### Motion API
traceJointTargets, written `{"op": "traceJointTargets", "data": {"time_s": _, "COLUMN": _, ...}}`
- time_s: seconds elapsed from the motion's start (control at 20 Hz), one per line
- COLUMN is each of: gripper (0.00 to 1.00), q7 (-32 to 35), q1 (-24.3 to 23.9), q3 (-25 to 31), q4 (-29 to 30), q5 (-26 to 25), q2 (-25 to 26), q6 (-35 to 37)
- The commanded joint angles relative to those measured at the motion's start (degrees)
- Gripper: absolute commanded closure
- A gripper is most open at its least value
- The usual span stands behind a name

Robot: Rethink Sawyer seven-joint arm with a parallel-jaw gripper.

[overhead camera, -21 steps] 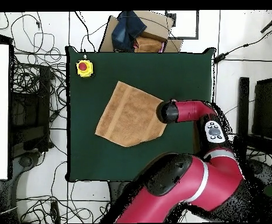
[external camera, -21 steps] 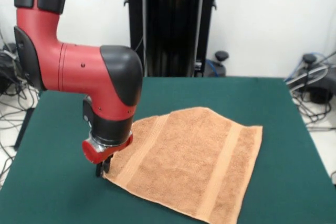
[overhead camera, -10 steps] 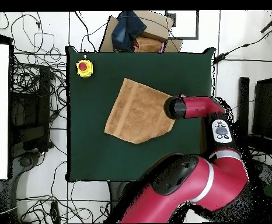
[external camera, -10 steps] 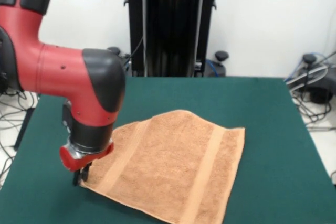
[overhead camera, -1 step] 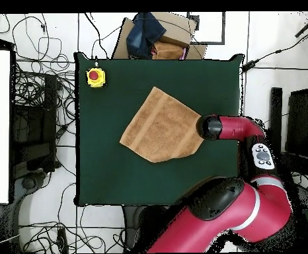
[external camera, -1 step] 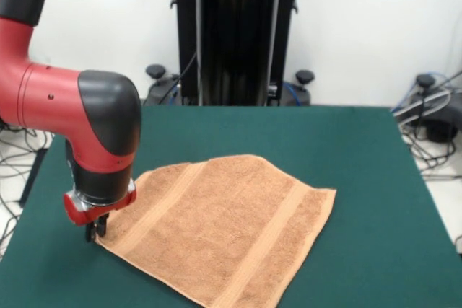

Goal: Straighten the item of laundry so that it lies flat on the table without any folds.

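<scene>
Claw (external camera, -1 step: 95, 231) tips press down at the towel's (external camera, -1 step: 220, 229) left corner in the front view; whether they grip the cloth cannot be told. Lying diagonally on the green table (external camera, -1 step: 361, 178), the orange-tan towel sits lower center of frame. Overhead, a yellow box with a red button (overhead camera, -1 step: 95, 77) sits at the table's upper left.

A nubby terry-cloth towel (external camera, -1 step: 224, 232) lies on the matt, felt-like table (external camera, -1 step: 361, 149).
</scene>
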Motion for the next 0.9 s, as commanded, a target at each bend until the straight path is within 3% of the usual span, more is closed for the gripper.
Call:
{"op": "traceJointTargets", "data": {"time_s": 0.05, "gripper": 1.0, "q7": 1.7, "q1": -0.1, "q3": 2.5, "q4": 5.0, "q5": -0.4, "q2": 2.5, "q6": -1.8}}
{"op": "traceJointTargets", "data": {"time_s": 0.9, "gripper": 1.0, "q7": 9.9, "q1": 3.3, "q3": -2.2, "q4": 3.7, "q5": -1.7, "q2": 3.9, "q6": -7.8}}
